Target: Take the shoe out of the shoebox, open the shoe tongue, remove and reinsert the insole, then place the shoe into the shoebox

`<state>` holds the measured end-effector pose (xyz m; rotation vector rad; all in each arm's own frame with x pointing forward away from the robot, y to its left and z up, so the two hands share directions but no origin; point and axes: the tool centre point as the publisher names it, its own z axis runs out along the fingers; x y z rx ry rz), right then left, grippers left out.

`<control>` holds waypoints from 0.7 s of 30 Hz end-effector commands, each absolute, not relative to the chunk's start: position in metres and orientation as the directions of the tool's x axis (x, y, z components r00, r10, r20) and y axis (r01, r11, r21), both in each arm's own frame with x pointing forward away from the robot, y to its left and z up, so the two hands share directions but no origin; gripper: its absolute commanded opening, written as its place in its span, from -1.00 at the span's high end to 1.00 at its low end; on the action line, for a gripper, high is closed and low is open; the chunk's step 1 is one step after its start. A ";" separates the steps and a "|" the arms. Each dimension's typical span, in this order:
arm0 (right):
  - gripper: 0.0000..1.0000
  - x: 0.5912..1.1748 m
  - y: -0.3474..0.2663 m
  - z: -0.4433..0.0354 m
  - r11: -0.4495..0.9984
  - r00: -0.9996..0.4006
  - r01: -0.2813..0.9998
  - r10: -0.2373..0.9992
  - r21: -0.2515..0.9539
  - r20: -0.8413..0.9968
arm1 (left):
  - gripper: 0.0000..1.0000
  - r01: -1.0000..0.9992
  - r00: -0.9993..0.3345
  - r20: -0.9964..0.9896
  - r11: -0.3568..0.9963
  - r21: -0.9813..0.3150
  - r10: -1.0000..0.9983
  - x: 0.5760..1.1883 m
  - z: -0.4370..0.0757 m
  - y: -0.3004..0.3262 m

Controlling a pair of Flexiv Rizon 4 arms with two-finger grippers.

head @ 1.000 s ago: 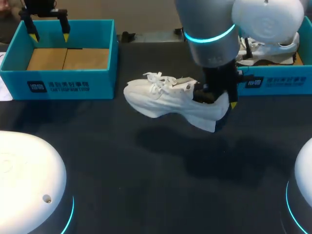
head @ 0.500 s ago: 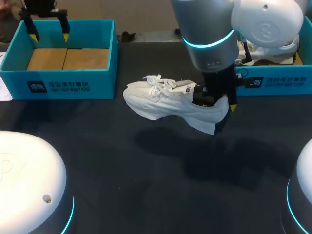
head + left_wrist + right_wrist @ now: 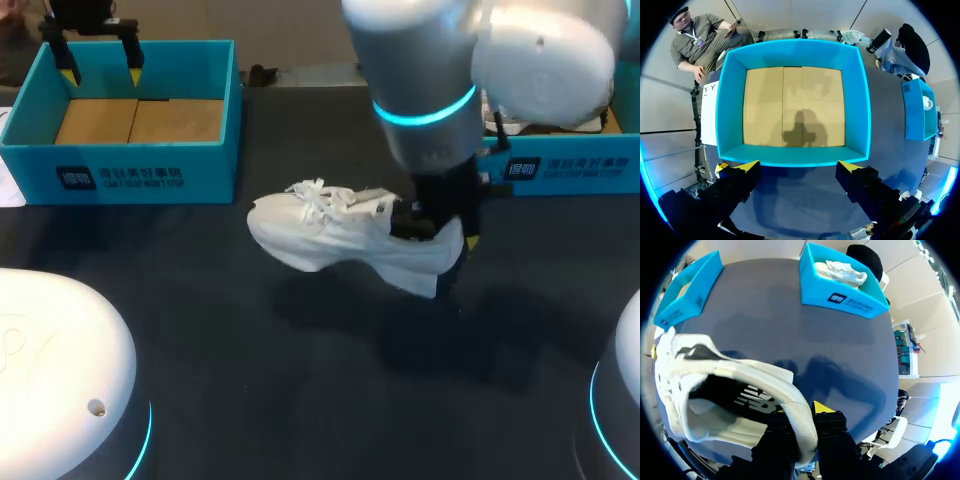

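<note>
A white laced shoe (image 3: pixel 335 230) hangs well above the dark table (image 3: pixel 300 400), toe toward the left box. My right gripper (image 3: pixel 450 245) is shut on its heel collar. In the right wrist view the heel rim of the shoe (image 3: pixel 715 385) runs between the fingers of my right gripper (image 3: pixel 802 427), and one yellow fingertip (image 3: pixel 822 407) shows beside it. My left gripper (image 3: pixel 100 65) stands open over the back of the empty teal shoebox (image 3: pixel 140 165). In the left wrist view this shoebox (image 3: pixel 790 52) lies ahead of my left gripper (image 3: pixel 799 167), with nothing between the fingers.
A second teal shoebox (image 3: pixel 570 170) at the back right holds another white shoe (image 3: pixel 555 110); it is also in the right wrist view as the far shoebox (image 3: pixel 840 295). The two arm bases fill the front corners.
My right gripper has carried the shoe a little lower and to the left, toward the table's front. The left arm has not moved.
</note>
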<state>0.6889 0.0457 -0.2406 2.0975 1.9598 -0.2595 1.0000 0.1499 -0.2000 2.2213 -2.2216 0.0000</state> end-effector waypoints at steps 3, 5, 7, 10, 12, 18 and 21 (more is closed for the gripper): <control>1.00 0.687 0.053 -0.286 -0.046 0.063 0.997 0.957 0.063 -0.282 | -1.00 -1.000 0.000 0.000 0.000 0.000 -1.000 1.000 -0.200 0.150; 1.00 0.687 0.056 -0.299 -0.044 0.061 0.996 0.962 0.071 -0.267 | -1.00 -1.000 0.000 0.000 0.000 0.000 -1.000 1.000 -0.200 0.150; 1.00 0.687 0.057 -0.307 -0.043 0.062 0.996 0.959 0.073 -0.277 | -1.00 -1.000 0.000 0.000 0.000 0.000 -1.000 1.000 -0.200 0.150; 1.00 0.688 0.060 -0.318 -0.025 0.049 0.997 0.949 0.079 -0.313 | -1.00 -1.000 0.000 0.000 0.000 0.000 -1.000 1.000 -0.200 0.150; 1.00 0.690 0.062 -0.323 -0.013 0.040 0.996 0.944 0.085 -0.328 | -1.00 -1.000 0.000 0.000 0.000 0.000 -1.000 1.000 -0.200 0.150; 1.00 0.696 0.061 -0.343 -0.008 0.037 0.996 0.950 0.093 -0.311 | -1.00 -1.000 0.000 0.000 0.000 0.000 -1.000 1.000 -0.200 0.150; 1.00 0.698 0.060 -0.352 -0.010 0.039 0.995 0.950 0.096 -0.311 | -1.00 -1.000 0.000 0.000 0.000 0.000 -1.000 1.000 -0.200 0.150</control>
